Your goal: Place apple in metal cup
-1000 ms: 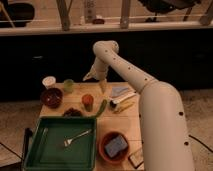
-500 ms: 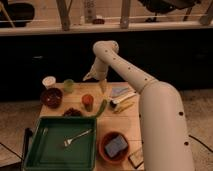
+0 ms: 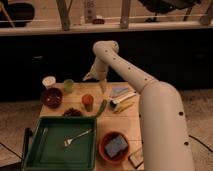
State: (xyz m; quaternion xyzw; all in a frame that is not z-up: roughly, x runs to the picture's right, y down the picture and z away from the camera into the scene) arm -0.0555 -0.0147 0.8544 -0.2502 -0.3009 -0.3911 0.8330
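Nothing has moved; tool (image 3: 103, 86) hangs above the table's (image 3: 129, 123) far side.
Tool is open; metal cup (image 3: 121, 101) lies near, placement pending.

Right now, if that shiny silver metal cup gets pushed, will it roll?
Probably: the shiny silver cylindrical metal cup lies on its side, so a sideways push may roll it. Its smooth surface looks slippery to grip. The gripper hangs close beside it.
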